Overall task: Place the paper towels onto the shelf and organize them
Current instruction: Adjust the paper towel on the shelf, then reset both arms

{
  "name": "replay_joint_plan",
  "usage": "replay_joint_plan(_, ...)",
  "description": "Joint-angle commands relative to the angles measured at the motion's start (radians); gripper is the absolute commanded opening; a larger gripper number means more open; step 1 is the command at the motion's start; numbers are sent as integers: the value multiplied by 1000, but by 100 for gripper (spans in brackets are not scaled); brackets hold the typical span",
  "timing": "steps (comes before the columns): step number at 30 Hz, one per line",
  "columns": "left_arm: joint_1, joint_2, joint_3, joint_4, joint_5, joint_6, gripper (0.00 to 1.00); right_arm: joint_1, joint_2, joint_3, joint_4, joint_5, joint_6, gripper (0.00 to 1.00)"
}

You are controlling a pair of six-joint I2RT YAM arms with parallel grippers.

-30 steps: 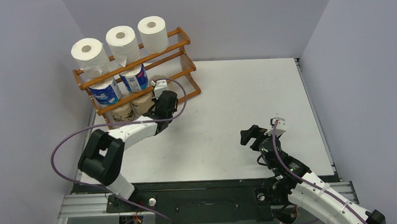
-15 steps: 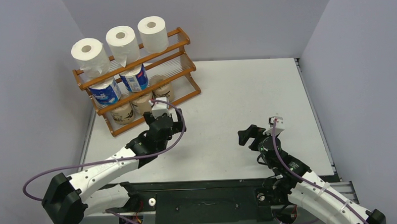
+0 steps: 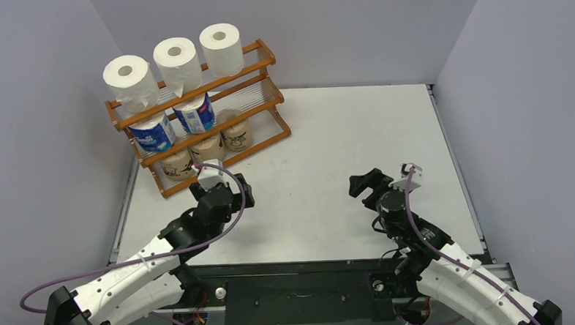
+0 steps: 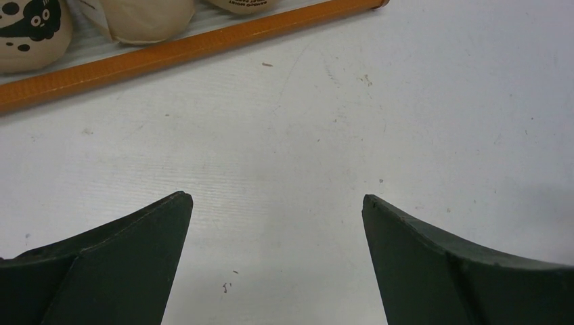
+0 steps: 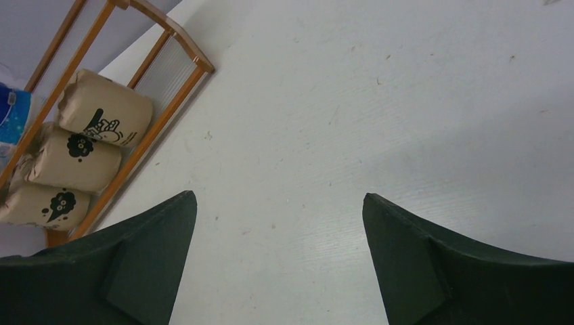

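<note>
Up in the upper left of the top view, all eight paper towels (image 3: 178,61) on the shelf (image 3: 262,145), near the left gripper (image 4: 276,203), far from the right gripper (image 5: 279,200), both wide open, holding nothing.

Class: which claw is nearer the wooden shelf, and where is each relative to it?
Left. The left claw sits just in front of the shelf, near its bottom rail. The right claw is far off across the table, toward its right side.
</note>
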Motion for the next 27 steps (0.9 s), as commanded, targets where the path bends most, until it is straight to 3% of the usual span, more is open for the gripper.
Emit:
replay_joint_plan(1,-4,-71,-32,-59,7,-68,96,0,42,100,-27,225,18,88)
replay_joint_plan(6,-4,-123,-52,-96,-15,-107,96,-2,79,167,-106,573,21,88)
replay_joint_plan(10,-4,-95,-22,-146,-40,-129,96,-9,89,168,49,745,-314,88)
replay_joint_plan(14,-5,-41,3,-157,-61,-135,96,-108,125,118,237,688,-525,88)
replay_joint_plan(21,-30,22,24,-128,-116,-118,96,-430,317,-35,544,465,-440,89)
replay_joint_plan(24,-40,36,30,-126,-126,-120,96,-461,449,-70,785,504,-580,89)
replay_joint_plan(27,-44,34,18,-121,-123,-121,96,-469,540,-92,892,513,-658,89)
